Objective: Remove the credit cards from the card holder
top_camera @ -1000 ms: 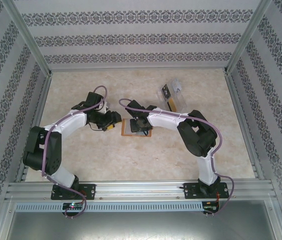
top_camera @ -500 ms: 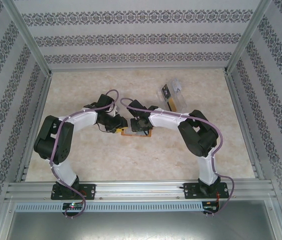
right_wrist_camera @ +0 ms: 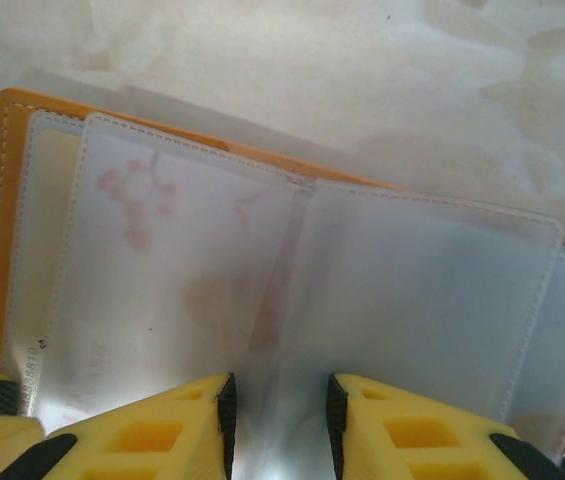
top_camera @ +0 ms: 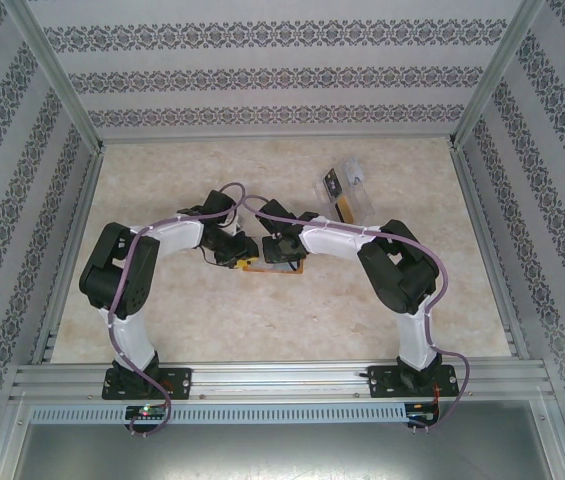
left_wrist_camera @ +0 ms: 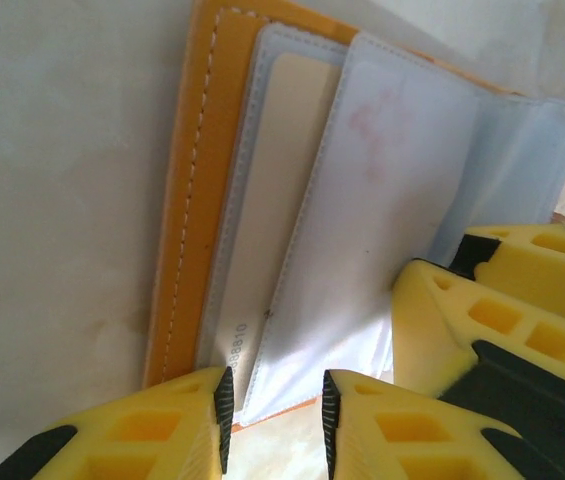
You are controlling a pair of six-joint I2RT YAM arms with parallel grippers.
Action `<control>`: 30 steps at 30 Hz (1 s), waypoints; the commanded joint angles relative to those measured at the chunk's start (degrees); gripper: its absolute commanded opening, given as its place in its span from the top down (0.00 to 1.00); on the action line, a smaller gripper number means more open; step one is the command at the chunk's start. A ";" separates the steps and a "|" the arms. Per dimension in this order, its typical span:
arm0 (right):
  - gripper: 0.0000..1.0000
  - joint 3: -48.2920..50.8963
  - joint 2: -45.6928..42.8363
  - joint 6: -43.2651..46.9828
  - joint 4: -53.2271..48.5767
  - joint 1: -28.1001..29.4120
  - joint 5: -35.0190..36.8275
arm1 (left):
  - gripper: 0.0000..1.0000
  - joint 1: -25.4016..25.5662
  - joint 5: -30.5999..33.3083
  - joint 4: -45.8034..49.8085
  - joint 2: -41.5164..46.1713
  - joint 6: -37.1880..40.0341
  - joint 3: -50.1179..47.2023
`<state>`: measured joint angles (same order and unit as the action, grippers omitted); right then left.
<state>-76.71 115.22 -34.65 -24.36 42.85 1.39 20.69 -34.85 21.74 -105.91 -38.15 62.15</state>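
left claw (left_wrist_camera: 274, 425) slightly spread | right claw (right_wrist_camera: 278, 425) slightly spread | open card holder (left_wrist_camera: 184, 200) at both tips

**A:** What do I see changing on my white-shelled left arm (top_camera: 167, 235) over this last second?

**B:** I watch its dark elbow (top_camera: 112, 275) come in from the far left toward the middle, while the forearm swings right.

**A:** And the yellow-fingered left gripper (left_wrist_camera: 274, 415)?

**B:** It was hanging apart from the flat orange card holder (left_wrist_camera: 187, 200). Now I have it at the holder's left edge, just beside the right gripper (right_wrist_camera: 278, 410).

**A:** Is the holder different from above?

**B:** I see less of it. Its orange outline was plain before, and now only slivers show beneath the two wrists.
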 commanded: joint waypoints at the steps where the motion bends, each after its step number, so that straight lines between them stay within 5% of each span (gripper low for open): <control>1: 0.67 2.18 1.32 -0.99 -2.10 -0.81 -0.47 | 0.68 1.02 1.36 0.94 -0.68 1.08 1.72; 13: 0.68 3.47 0.97 -1.98 -0.29 -1.29 -2.46 | 0.68 1.25 0.15 1.29 -1.59 1.43 2.84; 20: 0.70 4.11 0.72 -2.44 0.19 -1.85 -2.84 | 0.65 1.60 6.84 6.38 -1.64 3.59 4.44; 30: 0.71 3.92 0.89 -2.79 0.28 -1.97 -3.29 | 0.68 1.94 1.37 3.05 -3.98 3.09 4.47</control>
<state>-74.83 114.28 -36.34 -22.02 41.36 -1.61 21.43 -31.73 24.95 -108.03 -36.21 65.89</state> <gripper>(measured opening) 0.292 0.325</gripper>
